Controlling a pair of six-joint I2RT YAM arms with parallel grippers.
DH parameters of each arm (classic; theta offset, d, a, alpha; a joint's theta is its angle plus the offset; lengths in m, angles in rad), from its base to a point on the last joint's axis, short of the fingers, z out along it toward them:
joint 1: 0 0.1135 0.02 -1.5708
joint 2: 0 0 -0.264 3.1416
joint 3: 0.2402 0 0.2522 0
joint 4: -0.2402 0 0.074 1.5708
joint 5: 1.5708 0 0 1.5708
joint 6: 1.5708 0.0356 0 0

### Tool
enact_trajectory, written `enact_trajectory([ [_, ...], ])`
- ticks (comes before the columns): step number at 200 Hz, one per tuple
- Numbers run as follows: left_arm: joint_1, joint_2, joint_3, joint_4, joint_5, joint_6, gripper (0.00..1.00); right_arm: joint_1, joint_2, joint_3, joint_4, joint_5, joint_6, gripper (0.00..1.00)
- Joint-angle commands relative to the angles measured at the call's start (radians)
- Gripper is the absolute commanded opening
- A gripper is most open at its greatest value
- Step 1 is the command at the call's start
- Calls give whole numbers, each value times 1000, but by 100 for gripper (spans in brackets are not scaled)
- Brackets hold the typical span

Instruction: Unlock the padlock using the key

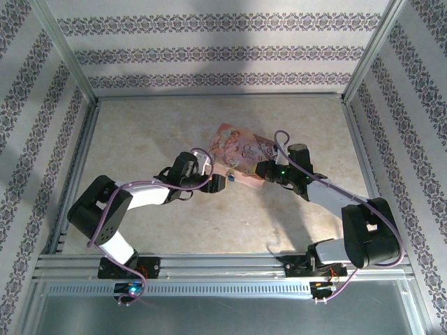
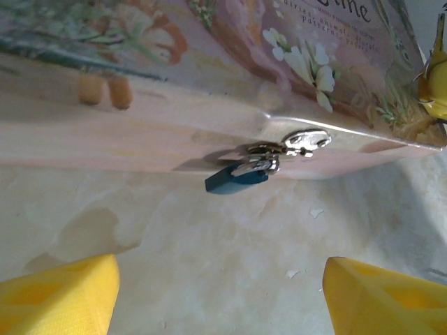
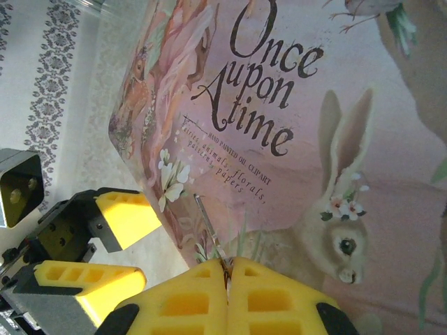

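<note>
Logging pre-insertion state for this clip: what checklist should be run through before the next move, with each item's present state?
1. Key gripped by the right claw: ok, a thin metal blade sticks out between its shut fingers.
2. Padlock findable: ok, it hangs at the clasp on the front of the pink tin.
3. Left claw ready to grasp: ok, fingers apart, nothing between them, short of the padlock.
4. Padlock steadied: not ok, nothing grips it.
5. Keyhole facing the key: cannot tell, no keyhole is visible.
6. Key lined up with the padlock: not ok, the right claw is over the tin's lid.
</note>
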Motion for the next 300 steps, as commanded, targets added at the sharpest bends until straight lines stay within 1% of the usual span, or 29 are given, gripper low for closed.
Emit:
enact_trajectory([
  [1, -9, 29, 38, 49, 39, -11, 77, 15, 8, -48, -83, 43, -16, 0],
  [86, -12, 163, 114, 120, 99, -12, 73, 22, -23, -73, -105, 41, -22, 0],
  [141, -16, 213, 143, 144, 137, 8, 71, 23, -43, -79, -121, 48, -24, 0],
  [191, -19, 258, 186, 148, 169, 16, 67, 26, -47, -72, -133, 56, -23, 0],
  [214, -22, 273, 206, 147, 184, 15, 63, 26, -50, -68, -138, 59, -25, 0],
  [240, -28, 285, 220, 143, 185, 21, 61, 26, -50, -62, -143, 63, -25, 0],
  [300, -49, 301, 225, 181, 182, -11, 52, 33, -42, -50, -147, 72, -24, 0],
])
